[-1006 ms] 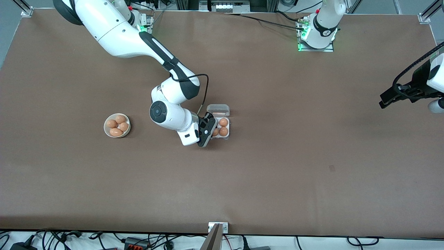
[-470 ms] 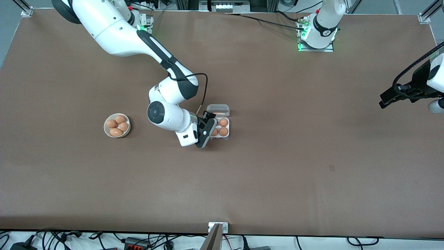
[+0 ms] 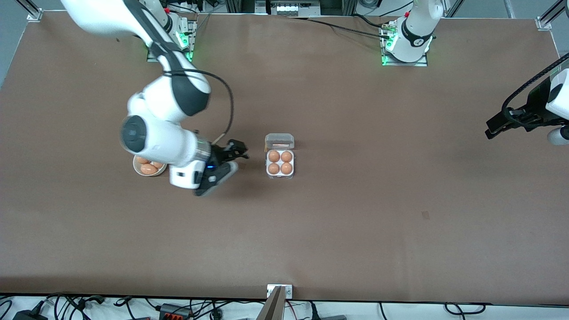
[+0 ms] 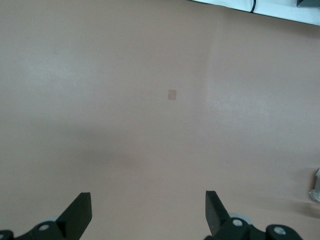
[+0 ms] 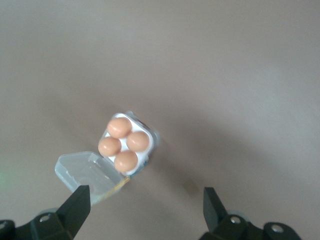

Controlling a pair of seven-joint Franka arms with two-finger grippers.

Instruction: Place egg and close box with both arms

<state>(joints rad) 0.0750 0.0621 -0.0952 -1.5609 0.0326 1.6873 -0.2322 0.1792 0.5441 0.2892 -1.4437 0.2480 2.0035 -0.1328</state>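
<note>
we see the right gripper (image 3: pixel 231 162) up in the air over bare table (image 3: pixel 355 231) between the bowl (image 3: pixel 146 168) and the box (image 3: pixel 280 163), its fingers spread apart and holding nothing; the right wrist view confirms both fingertips (image 5: pixel 75 205) wide with only table between them. the box sits near the middle of the table, all four cells filled with brown eggs (image 3: pixel 280 162). its clear lid (image 3: pixel 279 141) lies folded back, open, on the side farther from the front camera. the bowl, toward the right arm's end, is partly covered by the right arm; we think it holds several eggs, count unclear. the left gripper (image 4: pixel 147 217) waits high over bare table at the left arm's end, fingers spread, empty.
</note>
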